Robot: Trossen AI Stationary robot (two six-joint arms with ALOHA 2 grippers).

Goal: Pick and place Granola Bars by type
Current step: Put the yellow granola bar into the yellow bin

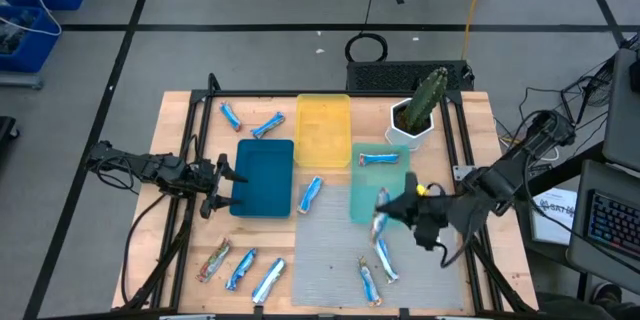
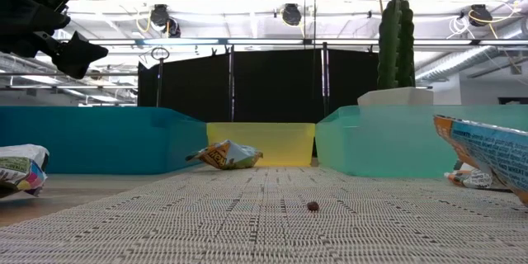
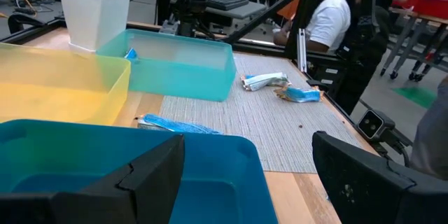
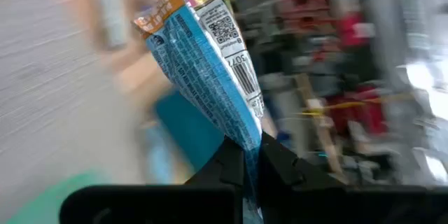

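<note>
Three trays (image 1: 264, 178) and about ten granola bars (image 1: 310, 193) — the high view counts them. Right gripper (image 4: 246, 155) is clenched on one blue bar (image 4: 210, 70) — left gripper (image 1: 222, 185) released.

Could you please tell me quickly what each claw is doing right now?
Left claw: open, empty, beside the blue tray.
Right claw: shut on a blue granola bar.

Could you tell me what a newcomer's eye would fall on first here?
Probably the right end effector, shut on a blue bar and holding it above the mat beside the teal tray. Next, the three trays side by side, blue, yellow and teal, then the cactus at the table's back.
</note>
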